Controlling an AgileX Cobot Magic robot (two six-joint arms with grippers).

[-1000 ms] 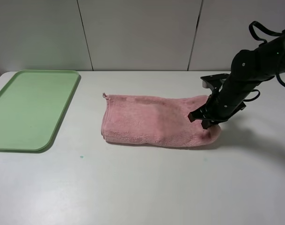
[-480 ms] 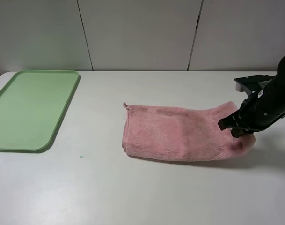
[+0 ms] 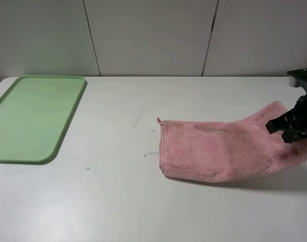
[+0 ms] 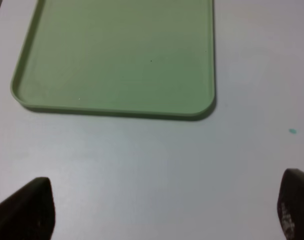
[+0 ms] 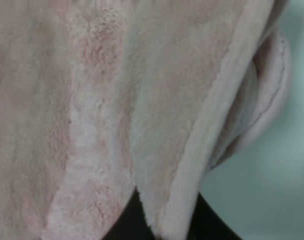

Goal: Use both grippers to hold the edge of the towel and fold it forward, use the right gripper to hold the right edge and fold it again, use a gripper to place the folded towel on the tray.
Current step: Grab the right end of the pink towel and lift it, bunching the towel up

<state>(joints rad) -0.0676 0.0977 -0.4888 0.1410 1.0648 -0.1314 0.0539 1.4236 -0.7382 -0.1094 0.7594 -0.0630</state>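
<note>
Folded fluffy pink terry towel (image 3: 224, 151) lies on the flat white table (image 3: 143, 206), right of centre in the exterior view, as a long band running left to right. Its left end is flat on the surface, with a small corner loop (image 3: 159, 120) at the upper left corner. Its right end is raised off the table at the right edge of the frame, where the black right gripper (image 3: 290, 132) has it. Jaws clamped on the towel: in the right wrist view the pile fills nearly the whole picture, the thick stitched pink hem (image 5: 191, 170) runs across it, and a black finger (image 5: 127, 225) shows just under the cloth. Flat rectangular light green plastic tray (image 3: 32, 116) sits at the far left of the frame, well apart from the towel, nothing on it. Left gripper (image 4: 159, 207) shows in its wrist view only, above bare table near the tray's short rim (image 4: 117, 111), jaws wide apart, holding nothing. Small teal speck (image 3: 87, 168) on the table lower left of centre
</note>
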